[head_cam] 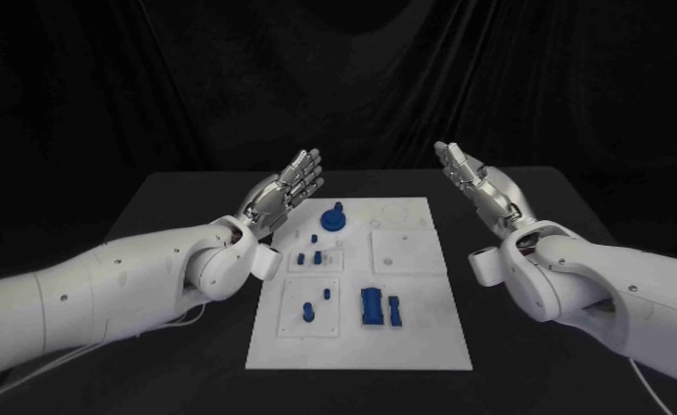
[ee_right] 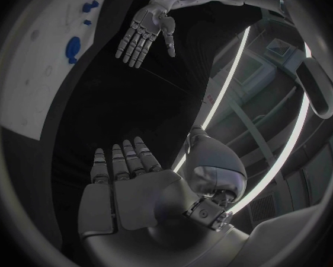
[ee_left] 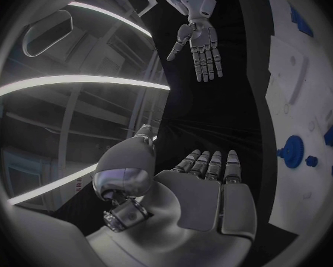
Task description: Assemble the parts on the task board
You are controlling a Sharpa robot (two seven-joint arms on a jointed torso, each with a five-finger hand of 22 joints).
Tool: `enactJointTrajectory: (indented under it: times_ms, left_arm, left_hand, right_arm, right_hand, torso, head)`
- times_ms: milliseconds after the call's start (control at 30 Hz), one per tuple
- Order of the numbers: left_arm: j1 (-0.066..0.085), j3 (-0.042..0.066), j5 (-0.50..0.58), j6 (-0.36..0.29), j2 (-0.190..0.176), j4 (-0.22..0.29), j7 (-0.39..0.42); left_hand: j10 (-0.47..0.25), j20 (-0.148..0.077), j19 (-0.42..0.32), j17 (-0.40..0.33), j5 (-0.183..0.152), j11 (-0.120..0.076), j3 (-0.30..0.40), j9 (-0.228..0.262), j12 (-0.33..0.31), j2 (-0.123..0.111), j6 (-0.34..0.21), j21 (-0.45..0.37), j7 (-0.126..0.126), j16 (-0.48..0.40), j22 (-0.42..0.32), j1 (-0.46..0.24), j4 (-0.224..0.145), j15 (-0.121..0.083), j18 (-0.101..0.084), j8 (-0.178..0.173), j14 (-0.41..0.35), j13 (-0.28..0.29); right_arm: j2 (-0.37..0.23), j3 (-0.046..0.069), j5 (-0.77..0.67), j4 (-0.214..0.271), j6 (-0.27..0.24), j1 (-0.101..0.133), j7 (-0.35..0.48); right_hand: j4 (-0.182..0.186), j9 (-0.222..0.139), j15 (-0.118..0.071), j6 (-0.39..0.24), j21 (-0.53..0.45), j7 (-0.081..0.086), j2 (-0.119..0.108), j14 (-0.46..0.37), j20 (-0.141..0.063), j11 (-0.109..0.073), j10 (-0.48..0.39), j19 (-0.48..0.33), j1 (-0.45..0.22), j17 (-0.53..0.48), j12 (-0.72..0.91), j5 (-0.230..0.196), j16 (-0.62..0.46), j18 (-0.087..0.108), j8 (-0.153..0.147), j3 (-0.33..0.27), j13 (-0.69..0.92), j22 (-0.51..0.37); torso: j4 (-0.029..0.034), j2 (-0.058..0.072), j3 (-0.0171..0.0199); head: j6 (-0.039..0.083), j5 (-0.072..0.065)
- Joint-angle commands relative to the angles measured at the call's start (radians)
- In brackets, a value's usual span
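Note:
The white task board (head_cam: 424, 337) lies in the middle of the black table, with several small blue parts on it. A round blue part (head_cam: 335, 218) stands near its far left corner, and a blue block (head_cam: 373, 304) sits toward the near middle beside a smaller piece (head_cam: 395, 312). My left hand (head_cam: 290, 190) is raised above the board's far left edge, fingers straight and apart, holding nothing. My right hand (head_cam: 477, 184) is raised to the right of the board's far end, also flat and empty. The left wrist view shows the left palm (ee_left: 211, 190), the right hand (ee_left: 202, 44) opposite and the round part (ee_left: 293, 151).
The black table (head_cam: 169, 209) stretches on both sides of the board, with a dark curtain behind it. Small blue pegs (head_cam: 308, 259) stand in the board's left middle panel and another pair (head_cam: 308, 311) in the near left panel. The right wrist view shows the board (ee_right: 41, 95).

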Motion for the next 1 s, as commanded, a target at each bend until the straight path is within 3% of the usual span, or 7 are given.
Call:
enactJointTrajectory:
  times_ms: [33, 67, 100, 167, 200, 500, 1000]
  left_arm:
    - [-0.008, 0.019, 0.052, -0.24, 0.011, 0.032, -0.035]
    - [-0.01, 0.026, 0.058, -0.272, 0.014, 0.041, -0.041]
    - [-0.013, 0.033, 0.063, -0.303, 0.017, 0.05, -0.046]
    - [-0.017, 0.047, 0.073, -0.365, 0.023, 0.068, -0.056]
    - [-0.021, 0.058, 0.081, -0.411, 0.028, 0.082, -0.064]
    - [-0.037, 0.108, 0.118, -0.63, 0.05, 0.146, -0.101]
    - [-0.041, 0.122, 0.128, -0.692, 0.056, 0.164, -0.112]
  left_hand:
    - [0.0, -0.063, 0.0, -0.002, -0.054, -0.008, 0.035, -0.002, -0.003, -0.035, -0.012, -0.007, -0.002, -0.004, -0.002, -0.199, -0.042, -0.01, -0.082, -0.005, 0.0, -0.001]
    - [0.0, -0.063, 0.0, -0.002, -0.058, -0.008, 0.106, -0.002, -0.003, -0.038, -0.012, -0.007, -0.002, -0.004, -0.002, -0.215, -0.045, -0.01, -0.082, -0.005, 0.0, -0.001]
    - [0.0, -0.063, 0.0, -0.002, -0.063, -0.008, 0.106, -0.002, -0.003, -0.109, -0.012, -0.007, -0.002, -0.004, -0.002, -0.231, -0.049, -0.01, -0.082, -0.005, 0.0, -0.001]
    - [0.0, -0.063, 0.0, -0.002, -0.069, -0.008, 0.106, -0.002, -0.003, -0.109, -0.012, -0.007, -0.002, -0.004, -0.002, -0.255, -0.055, -0.01, -0.082, -0.005, 0.0, -0.001]
    - [0.0, -0.063, 0.0, -0.002, -0.075, -0.008, 0.106, -0.002, -0.003, -0.109, -0.012, -0.007, -0.002, -0.004, -0.002, -0.274, -0.128, -0.01, -0.082, -0.005, 0.0, -0.001]
    - [0.0, -0.063, 0.0, -0.002, -0.166, -0.008, 0.106, -0.002, -0.003, -0.109, -0.012, -0.007, -0.002, -0.004, -0.002, -0.373, -0.128, -0.01, -0.082, -0.005, 0.0, -0.001]
    - [0.0, -0.063, 0.0, -0.002, -0.166, -0.008, 0.106, -0.002, -0.003, -0.109, -0.012, -0.007, -0.002, -0.004, -0.002, -0.482, -0.128, -0.01, -0.082, -0.005, 0.0, -0.001]
  right_arm:
    - [0.027, 0.022, 0.222, -0.015, -0.125, -0.022, 0.056]
    - [0.035, 0.03, 0.245, -0.019, -0.136, -0.028, 0.061]
    - [0.042, 0.037, 0.265, -0.022, -0.146, -0.033, 0.065]
    - [0.055, 0.049, 0.301, -0.028, -0.163, -0.042, 0.072]
    - [0.063, 0.056, 0.323, -0.031, -0.174, -0.048, 0.077]
    - [0.079, 0.071, 0.367, -0.039, -0.195, -0.059, 0.086]
    - [0.079, 0.071, 0.367, -0.039, -0.195, -0.059, 0.086]
  right_hand:
    - [-0.043, -0.103, -0.019, -0.082, -0.006, -0.004, -0.005, -0.045, -0.039, -0.014, -0.051, -0.038, -0.171, -0.003, -0.102, -0.051, -0.011, -0.03, -0.012, 0.104, -0.04, -0.05]
    - [-0.047, -0.103, -0.019, -0.089, -0.006, -0.004, -0.005, -0.047, -0.043, -0.014, -0.056, -0.038, -0.185, -0.003, -0.102, -0.051, -0.011, -0.03, -0.012, 0.104, -0.04, -0.05]
    - [-0.052, -0.103, -0.019, -0.095, -0.006, -0.004, -0.005, -0.051, -0.045, -0.014, -0.059, -0.038, -0.198, -0.003, -0.102, -0.051, -0.011, -0.101, -0.012, 0.104, -0.04, -0.05]
    - [-0.057, -0.103, -0.019, -0.105, -0.006, -0.004, -0.005, -0.057, -0.119, -0.014, -0.066, -0.038, -0.22, -0.003, -0.102, -0.051, -0.011, -0.101, -0.012, 0.104, -0.04, -0.05]
    - [-0.06, -0.103, -0.019, -0.113, -0.006, -0.004, -0.005, -0.06, -0.119, -0.014, -0.072, -0.038, -0.235, -0.003, -0.102, -0.051, -0.011, -0.101, -0.012, 0.104, -0.04, -0.05]
    - [-0.132, -0.103, -0.019, -0.154, -0.006, -0.004, -0.005, -0.139, -0.119, -0.014, -0.16, -0.038, -0.321, -0.003, -0.102, -0.051, -0.011, -0.101, -0.012, 0.104, -0.04, -0.05]
    - [-0.132, -0.103, -0.019, -0.251, -0.006, -0.004, -0.005, -0.139, -0.119, -0.014, -0.16, -0.038, -0.411, -0.003, -0.102, -0.051, -0.011, -0.101, -0.012, 0.104, -0.04, -0.05]
  torso:
    - [0.0327, -0.027, -0.0018]
    - [0.0364, -0.03, -0.002]
    - [0.0396, -0.033, -0.0022]
    - [0.0449, -0.037, -0.0025]
    - [0.0479, -0.04, -0.0027]
    - [0.0517, -0.043, -0.0029]
    - [0.0517, -0.043, -0.0029]
  head:
    - [0.052, -0.041]
    - [0.061, -0.049]
    - [0.069, -0.056]
    - [0.082, -0.067]
    - [0.09, -0.073]
    - [0.099, -0.081]
    - [0.099, -0.081]
